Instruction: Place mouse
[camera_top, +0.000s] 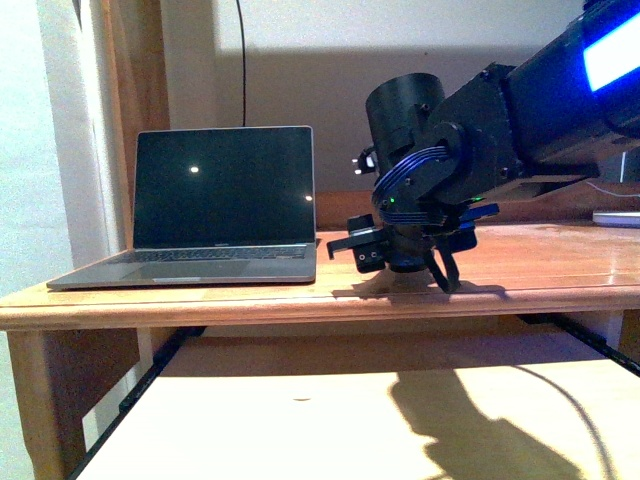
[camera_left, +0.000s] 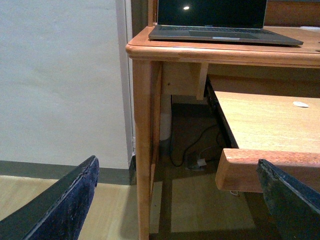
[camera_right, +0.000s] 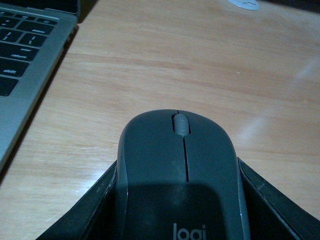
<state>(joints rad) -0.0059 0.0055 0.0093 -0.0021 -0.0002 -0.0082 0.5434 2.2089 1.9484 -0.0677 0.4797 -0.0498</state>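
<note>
Wood the colour of honey fills the nearest ground: a pull-out shelf juts toward the robot below the counter, and a small white disc lies on it, well apart from everything else. Low beside the counter's corner leg hangs the left pincer, its two dark fingers spread wide with only air between them. Up on the counter, the right arm slopes down from the right, and the right pincer sits low over the boards just right of the laptop, casting a shadow beneath it. From the wrist view the mouse lies lengthwise between that pincer's fingers, which press in against both of its flanks (the scroll wheel points away from the wrist, and the pale letters "logi" show on its near end). Whether its underside touches the boards cannot be told from these views. It is near the laptop's right edge but apart from it. Beyond the mouse, bare counter runs to a pale round thing cut off by the picture's edge. Farther back the laptop stands open, its screen dark except for a bright dot, and behind it a thin black cable drops down the wall.
</note>
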